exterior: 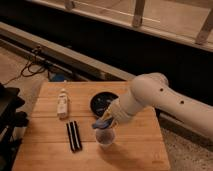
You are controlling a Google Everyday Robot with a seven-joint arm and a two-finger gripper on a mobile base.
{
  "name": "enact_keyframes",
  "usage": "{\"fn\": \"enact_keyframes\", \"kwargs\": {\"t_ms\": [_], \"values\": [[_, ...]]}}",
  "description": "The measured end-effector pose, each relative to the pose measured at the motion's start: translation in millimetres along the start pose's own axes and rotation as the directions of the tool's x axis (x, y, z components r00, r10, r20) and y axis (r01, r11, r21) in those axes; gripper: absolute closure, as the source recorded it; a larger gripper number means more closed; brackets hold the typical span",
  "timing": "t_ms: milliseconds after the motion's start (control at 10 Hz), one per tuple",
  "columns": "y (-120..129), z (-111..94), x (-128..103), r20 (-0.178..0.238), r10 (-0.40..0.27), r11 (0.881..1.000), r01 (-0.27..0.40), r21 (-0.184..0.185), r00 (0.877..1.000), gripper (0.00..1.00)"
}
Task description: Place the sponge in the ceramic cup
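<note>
The light-blue sponge (pixel 102 123) hangs just above the rim of the whitish-grey ceramic cup (pixel 105 138), which stands on the wooden table (pixel 135 150) near its front middle. My gripper (pixel 105 120) is shut on the sponge, coming in from the right on the white arm (pixel 150 97). The sponge and gripper cover part of the cup's opening.
A black round bowl (pixel 101 102) sits behind the cup, partly under my arm. A black striped rectangular object (pixel 74 136) lies left of the cup. A small pale bottle (pixel 62 103) lies at the left. Cables run on the floor beyond the table.
</note>
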Motion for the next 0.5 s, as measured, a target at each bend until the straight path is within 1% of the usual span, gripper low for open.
{"fn": "enact_keyframes", "kwargs": {"t_ms": [100, 300, 500], "values": [[6.1, -1.1, 0.6, 0.002, 0.012, 1.0, -0.012, -0.006, 1.0, 0.88], [21.5, 3.5, 3.8, 0.013, 0.044, 0.999, -0.043, -0.025, 0.999, 0.88], [28.4, 9.4, 3.6, 0.027, 0.054, 0.998, -0.053, -0.04, 0.998, 0.88]]}}
